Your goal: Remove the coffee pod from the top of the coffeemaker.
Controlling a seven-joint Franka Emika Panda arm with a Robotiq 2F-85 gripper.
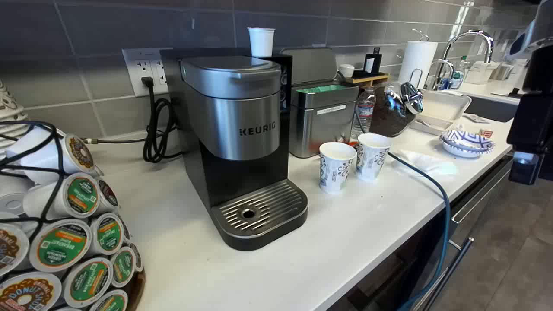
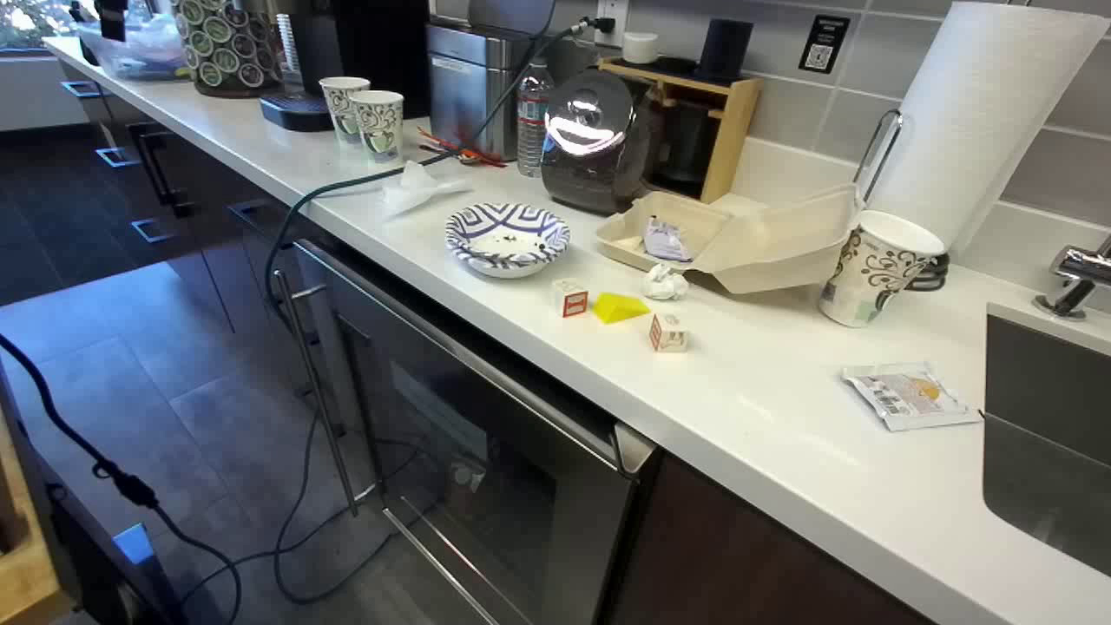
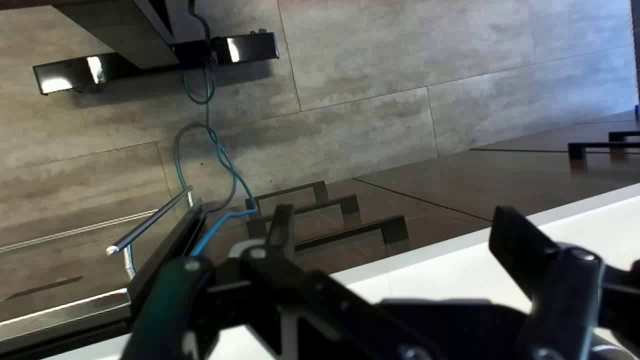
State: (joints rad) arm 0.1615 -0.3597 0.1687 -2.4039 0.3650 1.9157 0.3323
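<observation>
The white counter (image 1: 190, 272) carries the coffeemaker (image 1: 242, 125), lid (image 1: 233, 82) down, left of a steel bin (image 1: 322, 125). Well to the right hangs the gripper (image 3: 395, 220), its fingers (image 3: 517, 245) wide apart. Two patterned paper cups (image 1: 336, 166) stand right of the coffeemaker, and the white coffee pod (image 1: 261, 42) sits wide end up on the far part of its top.

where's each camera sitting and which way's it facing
In an exterior view: near the stacked pods, facing the coffeemaker; robot parts at the right edge.
In an exterior view: near the sink, facing down across the counter; no robot part clearly identifiable.
Wrist view: wrist-mounted, facing down past the counter edge to the floor; the tool shows, open.
Both exterior views show the blue-and-white bowl.
</observation>
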